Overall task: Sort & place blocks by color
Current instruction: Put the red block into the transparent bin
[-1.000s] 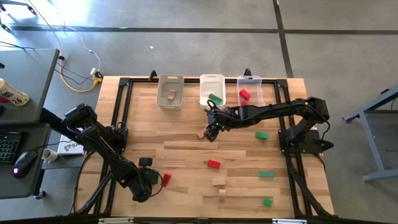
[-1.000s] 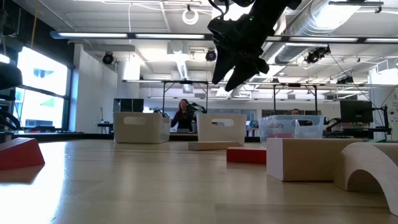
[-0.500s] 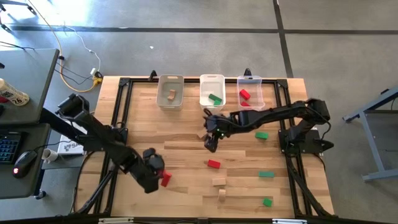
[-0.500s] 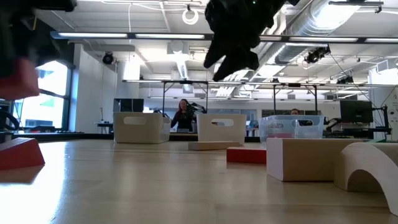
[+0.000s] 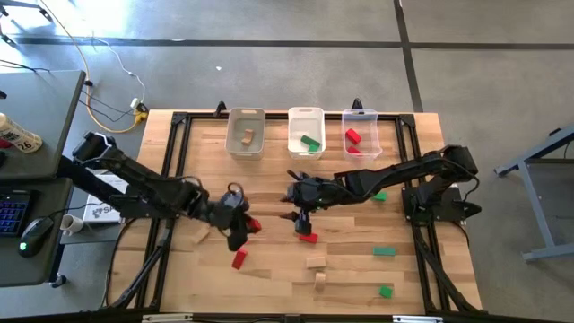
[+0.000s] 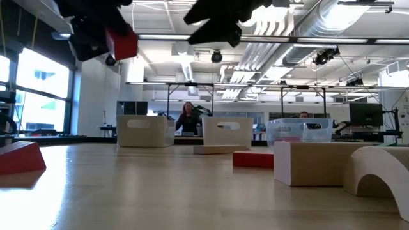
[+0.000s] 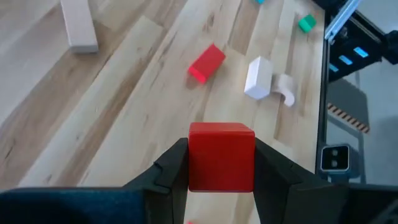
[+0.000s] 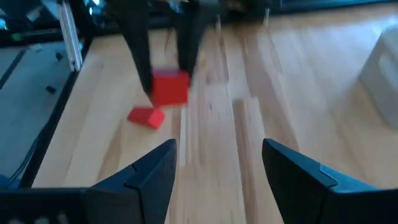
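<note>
Wooden table [image 5: 269, 278]: red cube [image 7: 221, 155] clamped between left gripper [image 7: 219, 163] fingers, lifted.

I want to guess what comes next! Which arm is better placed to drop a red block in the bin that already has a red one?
The left. Its end effector already grips a red wooden cube, lifted off the table. The right end effector is open and holds nothing. The clear plastic bin with red is nearer the right arm, though.

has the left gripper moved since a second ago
Yes. In the high view the left gripper, shut on a red cube, has travelled from the table's near-left corner up toward the middle, closer to the bins.
</note>
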Controlling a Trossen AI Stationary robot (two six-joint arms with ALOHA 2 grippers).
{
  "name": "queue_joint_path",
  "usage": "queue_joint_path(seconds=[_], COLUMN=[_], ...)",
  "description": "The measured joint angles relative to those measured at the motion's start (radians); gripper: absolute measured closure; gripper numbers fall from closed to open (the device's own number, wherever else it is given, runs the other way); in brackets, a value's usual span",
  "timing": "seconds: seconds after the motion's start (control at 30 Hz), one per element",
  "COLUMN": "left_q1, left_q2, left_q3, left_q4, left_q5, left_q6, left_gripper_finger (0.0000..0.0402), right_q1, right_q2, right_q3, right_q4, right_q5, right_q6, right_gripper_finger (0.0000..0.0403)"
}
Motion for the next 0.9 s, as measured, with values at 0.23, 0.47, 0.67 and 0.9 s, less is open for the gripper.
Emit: queue_joint_path(seconds=[0.23,0.47,0.67,0.9], left_q1=[0.158,0.317,0.445,0.584], left_q2=[-0.008,-0.008,-0.008,-0.008], left_q3=[0.001,0.001,0.001,0.001], left_q4=[0.003,0.070,0.179,0.239], left_q5=[0.135,0.329,0.492,0.617], left_q6=[0.088,0.133,0.158,0.126], left_gripper_finger=[0.0292,0.0292,0.0291,0.0291], right_q1=[0.000,0.000,0.000,-0.002], right_q2=[0.000,0.000,-0.009,-0.069], right_q3=[0.000,0.000,0.000,0.000], right_q4=[0.070,0.126,0.192,0.198], right_q5=[0.020,0.099,0.181,0.271], right_q6=[-0.086,-0.176,-0.231,-0.244], right_gripper_finger=[0.0181,0.0181,0.0181,0.0181])
